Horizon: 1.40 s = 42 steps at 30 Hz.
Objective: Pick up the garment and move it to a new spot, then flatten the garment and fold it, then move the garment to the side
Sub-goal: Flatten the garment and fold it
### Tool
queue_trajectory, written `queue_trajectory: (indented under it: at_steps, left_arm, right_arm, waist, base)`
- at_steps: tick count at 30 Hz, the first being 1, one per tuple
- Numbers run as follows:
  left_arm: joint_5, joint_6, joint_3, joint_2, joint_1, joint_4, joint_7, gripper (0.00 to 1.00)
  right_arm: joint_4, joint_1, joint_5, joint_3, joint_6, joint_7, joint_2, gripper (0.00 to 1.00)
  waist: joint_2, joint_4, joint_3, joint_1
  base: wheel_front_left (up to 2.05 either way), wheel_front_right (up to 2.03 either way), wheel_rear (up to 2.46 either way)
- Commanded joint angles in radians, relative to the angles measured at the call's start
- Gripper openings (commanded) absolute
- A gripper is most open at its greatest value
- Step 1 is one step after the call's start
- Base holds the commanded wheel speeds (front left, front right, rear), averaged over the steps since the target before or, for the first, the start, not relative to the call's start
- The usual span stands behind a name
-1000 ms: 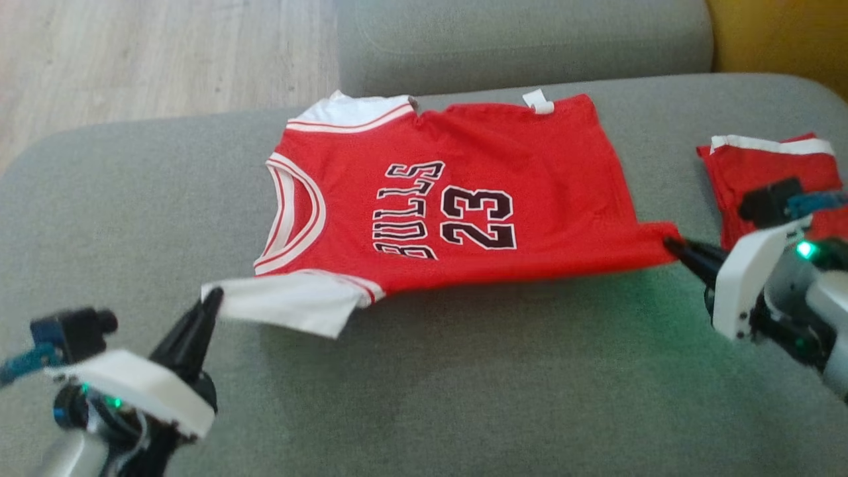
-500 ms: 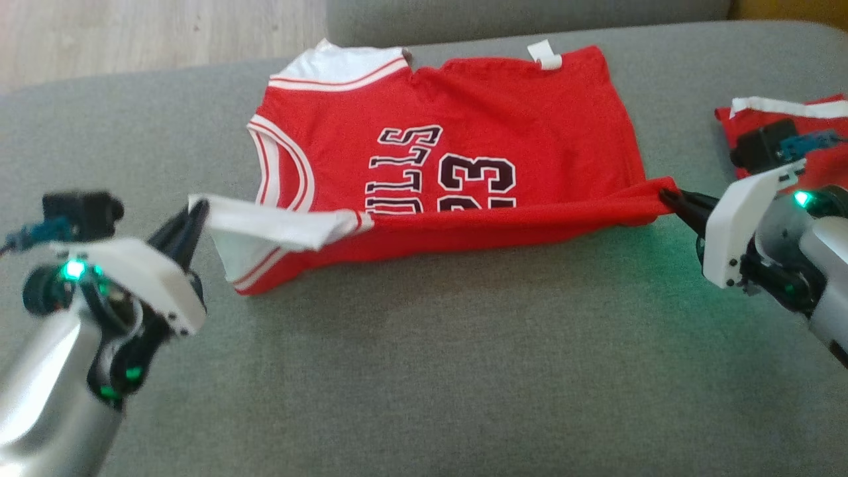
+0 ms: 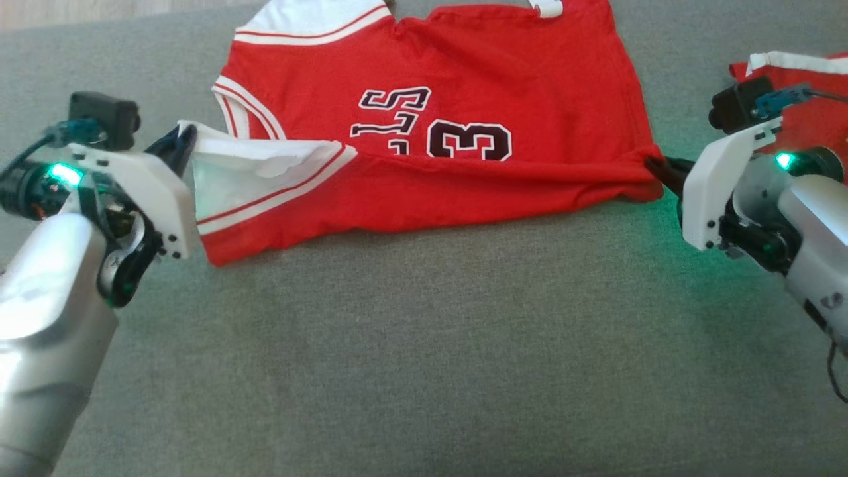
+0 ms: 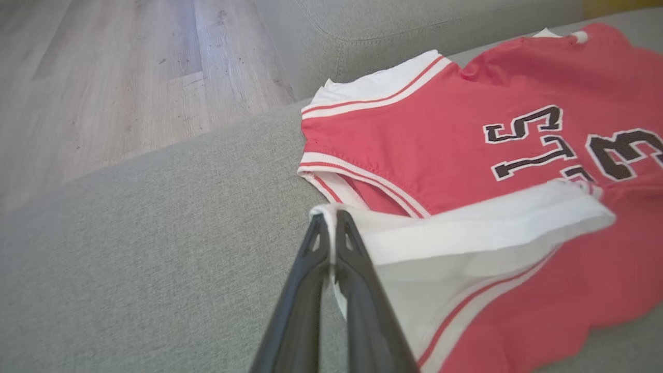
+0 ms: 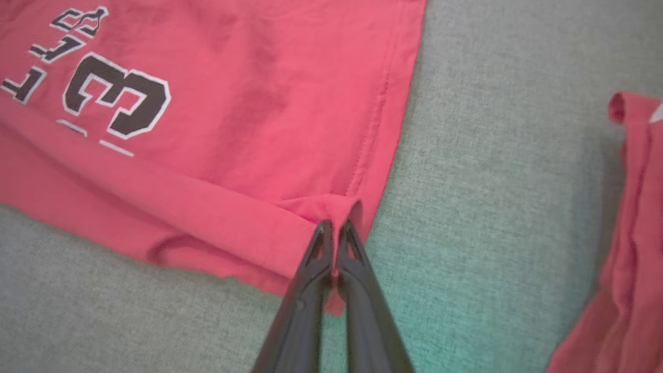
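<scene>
The red jersey (image 3: pixel 503 73) lies spread on the grey sofa cushion (image 3: pixel 424 344), its near long edge lifted and rolled back over the lettering. The left fingers (image 4: pixel 303 300) are pressed together on the corner of the white sleeve (image 4: pixel 466 233), and the right fingers (image 5: pixel 305 305) are pinched tight on the hem corner (image 5: pixel 342 210) at the other end. This looks like the lengthwise fold, nearly fully carried over. To do it well, the 2 pinched corners should come down at the same height and pace, so the red edge between them stays taut and the crease runs straight. The sleeve sags and doubles under itself near the left grip, so a slight outward pull there would likely smooth it before it lands. Each corner is best laid near the jersey's middle, then pressed down and released. A second red garment (image 3: pixel 811 106) lies close beside the right arm; the hem should stay apart from it.
</scene>
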Motion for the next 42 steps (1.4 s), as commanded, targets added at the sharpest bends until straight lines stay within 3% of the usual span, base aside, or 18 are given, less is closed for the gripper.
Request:
queue_trajectory:
  at_steps: [1, 2, 8, 15, 18, 20, 22, 26, 31, 36, 42]
  left_arm:
    - [0.016, -0.002, 0.033, 0.030, -0.062, -0.007, -0.024, 0.58]
    - [0.025, -0.003, 0.028, 0.021, -0.075, 0.015, -0.040, 1.00]
    - [0.060, -0.005, 0.016, -0.031, -0.137, 0.091, -0.185, 1.00]
    - [-0.007, 0.016, 0.111, -0.101, -0.113, 0.082, -0.450, 1.00]
    - [0.016, 0.040, 0.116, -0.097, -0.068, 0.050, -0.536, 1.00]
    - [0.015, 0.055, 0.126, -0.103, -0.048, 0.036, -0.556, 1.00]
    - [0.015, 0.078, 0.141, -0.110, 0.001, 0.003, -0.578, 1.00]
    - [0.007, 0.122, 0.189, -0.138, 0.122, -0.080, -0.595, 1.00]
    - [0.051, 0.165, 0.275, -0.210, 0.322, -0.237, -0.597, 1.00]
    - [0.122, 0.168, 0.342, -0.282, 0.485, -0.305, -0.597, 1.00]
    - [0.168, 0.137, 0.380, -0.344, 0.573, -0.281, -0.597, 1.00]
  right_arm:
    - [0.001, -0.022, -0.008, -0.010, -0.001, -0.028, -0.006, 0.80]
    - [0.016, -0.029, -0.011, -0.012, -0.001, -0.043, 0.002, 1.00]
    - [0.093, -0.060, -0.020, -0.033, -0.001, -0.141, 0.030, 1.00]
    - [0.089, -0.039, -0.002, -0.102, -0.001, -0.391, 0.042, 1.00]
    - [0.090, -0.020, -0.032, -0.140, -0.001, -0.521, 0.041, 1.00]
    - [0.092, -0.012, -0.046, -0.163, -0.001, -0.543, 0.044, 1.00]
    - [0.089, -0.002, -0.091, -0.240, -0.001, -0.558, 0.052, 1.00]
    - [-0.024, 0.103, -0.291, -0.561, -0.001, -0.560, 0.084, 1.00]
    - [-0.223, 0.385, -0.585, -0.879, -0.001, -0.560, 0.233, 1.00]
    - [-0.337, 0.589, -0.749, -1.010, -0.001, -0.560, 0.374, 1.00]
    - [-0.366, 0.696, -0.820, -1.044, -0.001, -0.560, 0.451, 1.00]
  waist:
    - [0.0000, -0.001, 0.008, -0.0001]
    - [0.0000, 0.000, 0.011, -0.0001]
    - [0.0000, 0.003, 0.005, -0.0001]
    - [0.0000, 0.004, -0.052, -0.0001]
    - [0.0000, 0.003, -0.084, -0.0001]
    - [0.0000, 0.003, -0.095, -0.0001]
    - [0.0000, -0.001, -0.115, -0.0001]
    - [0.0000, -0.008, -0.153, -0.0001]
    - [0.0000, -0.014, -0.191, -0.0001]
    - [0.0000, -0.012, -0.218, -0.0001]
    - [0.0000, -0.007, -0.227, -0.0001]
  base:
    - [0.00, 0.00, 0.00]
    - [0.00, 0.00, 0.00]
    - [0.00, 0.00, 0.00]
    - [0.00, 0.00, 0.00]
    - [0.00, 0.00, 0.00]
    - [0.00, 0.00, 0.00]
    - [0.00, 0.00, 0.00]
    - [0.00, 0.00, 0.00]
    - [0.00, 0.00, 0.00]
    - [0.00, 0.00, 0.00]
    - [0.00, 0.00, 0.00]
